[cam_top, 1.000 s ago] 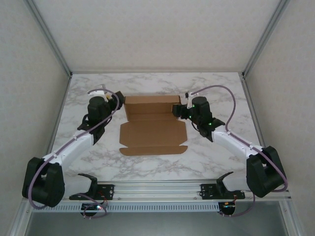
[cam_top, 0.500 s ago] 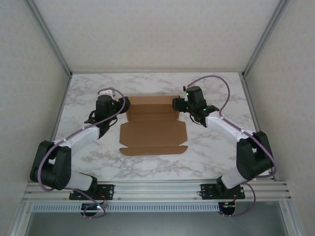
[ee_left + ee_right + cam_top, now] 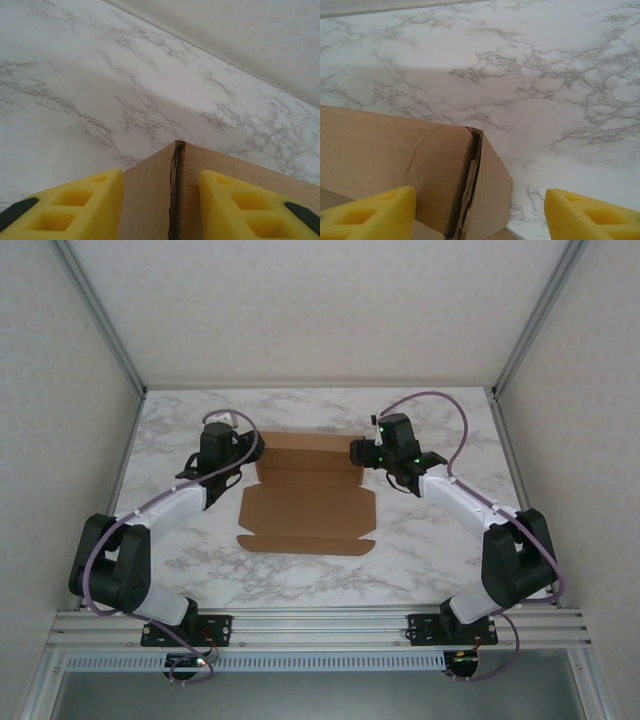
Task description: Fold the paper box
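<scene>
One paper box (image 3: 305, 502): plain brown cardboard, matte, die-cut, creased, with flaps and tabs. Lying mid-table on the white, grey-veined marble-look table (image 3: 430, 540), between the two arms. Far end folded up into low walls. Near panels flat, with a narrow flap along the near edge. Raw corrugated edge showing at both raised far corners, with a thin gap down each seam.

Two arms, black and white, one purple cable on each. Two grippers, each with two chunky yellow fingers, blocky, with rectangular hollows.

At the box's far left corner, left gripper (image 3: 252, 448). From the left wrist: fingers (image 3: 75, 202) partway open, straddling the corner seam, one on each side, cardboard in between. Contact with the cardboard not clear, so cannot tell whether pressing on it.

At the far right corner, right gripper (image 3: 356, 452). From the right wrist: fingers (image 3: 370, 212) wide open, one low by the far wall, the other out over bare marble, well apart from the box. Nothing gripped.
</scene>
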